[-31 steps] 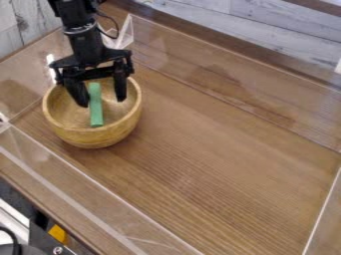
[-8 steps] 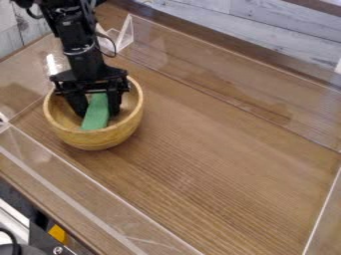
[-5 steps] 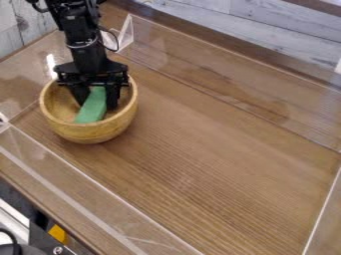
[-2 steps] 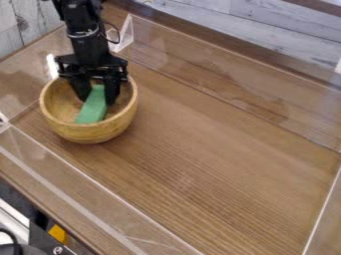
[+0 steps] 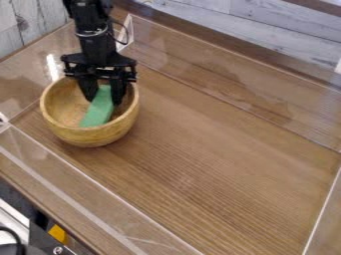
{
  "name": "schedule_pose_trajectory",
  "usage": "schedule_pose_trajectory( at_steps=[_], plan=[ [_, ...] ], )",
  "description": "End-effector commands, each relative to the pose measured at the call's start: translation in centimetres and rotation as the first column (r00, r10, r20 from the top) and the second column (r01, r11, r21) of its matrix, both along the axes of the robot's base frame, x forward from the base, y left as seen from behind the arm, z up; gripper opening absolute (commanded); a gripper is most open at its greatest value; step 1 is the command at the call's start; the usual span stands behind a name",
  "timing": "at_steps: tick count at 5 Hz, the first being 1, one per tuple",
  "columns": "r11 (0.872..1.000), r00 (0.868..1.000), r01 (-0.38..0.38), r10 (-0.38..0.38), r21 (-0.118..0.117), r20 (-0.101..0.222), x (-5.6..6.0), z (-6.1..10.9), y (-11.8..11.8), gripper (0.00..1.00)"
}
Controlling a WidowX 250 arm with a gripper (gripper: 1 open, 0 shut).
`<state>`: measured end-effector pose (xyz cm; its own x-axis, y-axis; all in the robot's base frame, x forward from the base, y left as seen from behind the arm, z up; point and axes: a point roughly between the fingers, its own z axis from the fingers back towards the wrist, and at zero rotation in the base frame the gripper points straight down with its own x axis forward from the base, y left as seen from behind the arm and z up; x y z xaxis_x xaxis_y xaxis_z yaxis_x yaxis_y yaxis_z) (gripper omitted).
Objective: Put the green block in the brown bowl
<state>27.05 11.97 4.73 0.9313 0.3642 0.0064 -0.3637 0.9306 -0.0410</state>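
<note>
The green block (image 5: 99, 108) lies slanted inside the brown bowl (image 5: 88, 122), its lower end down in the hollow and its upper end leaning toward the far rim, so the placing step looks about done. The gripper (image 5: 103, 92) hangs over the block's upper end, fingers (image 5: 88, 90) apart on either side; whether they touch it cannot be told. The next move calls for a clean lift straight up, clear of the rim.
</note>
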Motion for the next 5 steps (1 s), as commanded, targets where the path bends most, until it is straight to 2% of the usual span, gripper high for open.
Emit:
schedule_pose_trajectory(
  at_steps=[1,3,5],
  plan=[
    [0.999,0.999,-0.021,0.020,0.031,0.047,0.3,1.9,-0.8,0.00],
    [0.996,0.996,0.077,-0.079,0.041,0.047,0.1,1.6,0.2,0.00],
    [0.996,0.996,0.078,-0.080,0.046,0.044,0.2,2.4,0.8,0.00]
  ],
)
